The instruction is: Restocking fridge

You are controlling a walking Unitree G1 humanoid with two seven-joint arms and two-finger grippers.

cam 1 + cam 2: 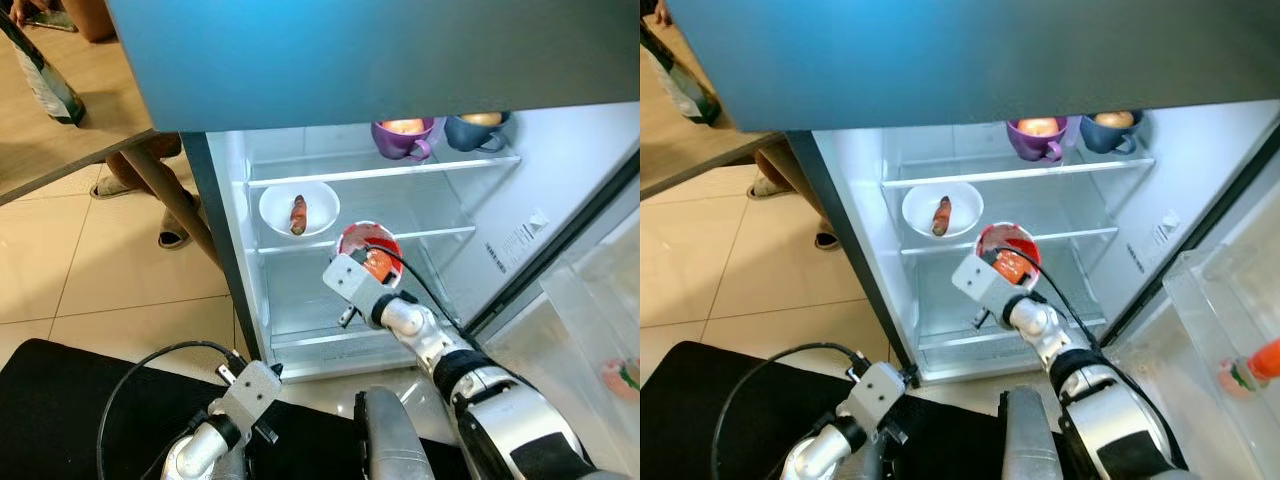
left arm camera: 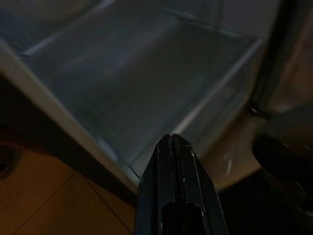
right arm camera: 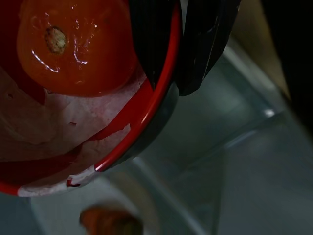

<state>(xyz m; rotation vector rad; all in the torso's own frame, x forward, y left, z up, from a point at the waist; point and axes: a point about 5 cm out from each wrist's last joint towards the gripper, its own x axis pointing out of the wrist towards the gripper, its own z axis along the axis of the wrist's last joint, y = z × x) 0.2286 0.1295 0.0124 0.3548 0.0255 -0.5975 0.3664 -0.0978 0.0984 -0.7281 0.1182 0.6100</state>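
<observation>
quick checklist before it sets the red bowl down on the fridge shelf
1. Right gripper pinching the red bowl rim: ok.
2. Tomato sitting inside the bowl: ok.
3. Bowl over the middle shelf: cannot tell how far in.
4. White bowl apart from the red one: ok.
5. Left gripper shut, low by the fridge's bottom edge, out of the way: ok.
6. Fridge door open: ok.

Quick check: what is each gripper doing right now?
Left gripper: shut, holding nothing, low before the fridge.
Right gripper: shut on the red bowl rim, tomato inside.
</observation>
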